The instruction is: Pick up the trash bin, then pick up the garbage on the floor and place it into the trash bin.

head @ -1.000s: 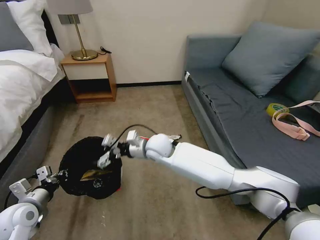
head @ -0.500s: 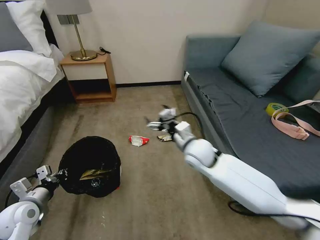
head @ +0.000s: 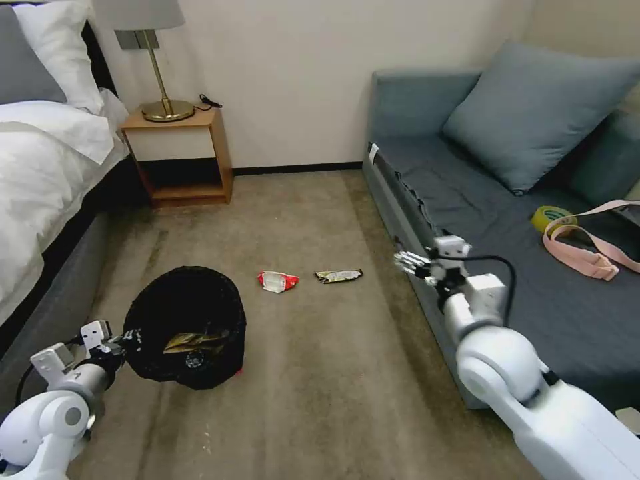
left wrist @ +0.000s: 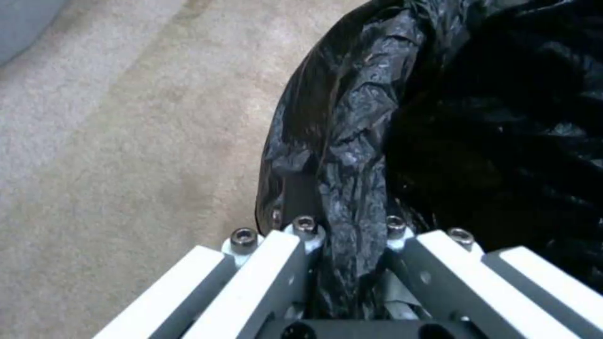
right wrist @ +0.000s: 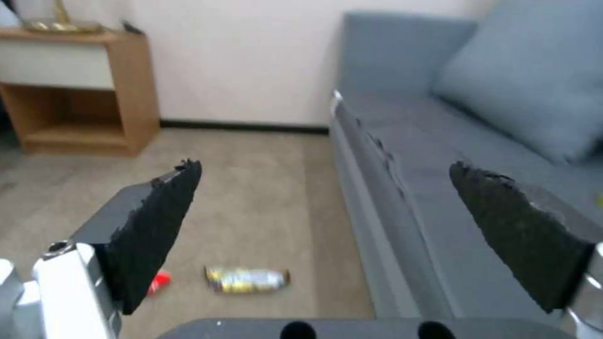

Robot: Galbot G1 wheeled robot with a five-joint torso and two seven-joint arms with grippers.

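Trash bin [head: 185, 327], lined with a crinkly black bag, is seen in the head view on the carpet floor [head: 320, 373] near the bed [head: 40, 187], its rim pinched by the left gripper [head: 127, 339]. Crumpled brown paper [head: 190, 341] and something clear and round are visible inside it. A red-white wrapper [head: 278, 281] and a dark-gold wrapper [head: 338, 275] lie on the floor, near each other but apart, between the bin and the sofa [head: 507, 220]. The right gripper [head: 405, 262] is held in the air at the sofa's front edge, well apart from both wrappers. A yellow tape roll [head: 551, 217] and a pink strap [head: 583, 257] rest on the sofa seat.

In the left wrist view, the left gripper [left wrist: 348, 263] is clenched on a fold of the bin's [left wrist: 440, 132] black liner at the rim.

In the right wrist view, the right gripper [right wrist: 339, 235] is spread wide with nothing between its pads. The dark-gold wrapper [right wrist: 247, 278] is seen on the floor below, and a red corner of the red-white wrapper [right wrist: 159, 281] shows beside one pad [right wrist: 157, 226].
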